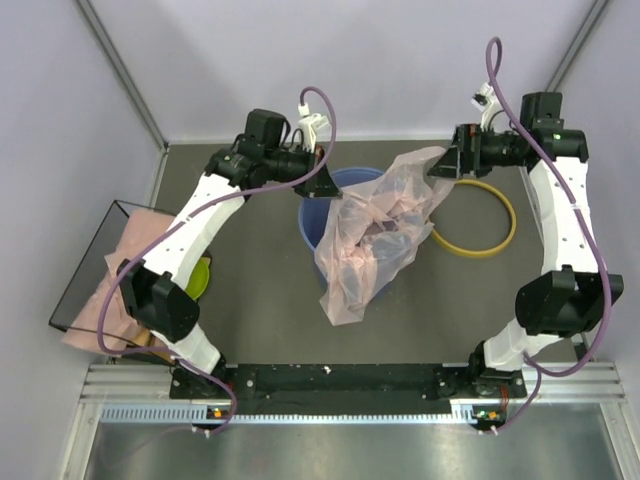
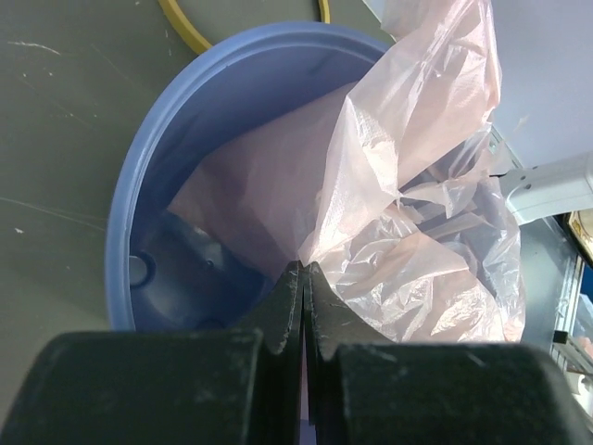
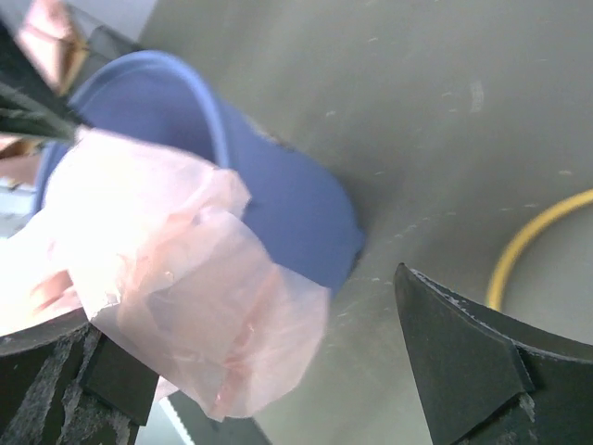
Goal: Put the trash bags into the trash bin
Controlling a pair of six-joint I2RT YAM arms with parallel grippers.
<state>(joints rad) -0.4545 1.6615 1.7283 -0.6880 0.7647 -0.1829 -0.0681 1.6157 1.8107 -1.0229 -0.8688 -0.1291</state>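
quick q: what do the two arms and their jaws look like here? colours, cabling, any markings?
Left arm and right arm match: white link shells with black joint housings and black bases. A purple cable loops loosely outside each arm from base to wrist. Jaws are matte black wedges tapering to thin tips, lightly scuffed. No sleeves, and no markings I can read.

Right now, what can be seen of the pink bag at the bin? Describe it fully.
The trash bag is thin, pale pink, translucent, crinkled film, opened out. Part hangs inside the trash bin; the rest drapes over its near side. The left hand is shut on one edge above the bin; a raised corner lies against a finger of the open right hand. No lettering is readable.
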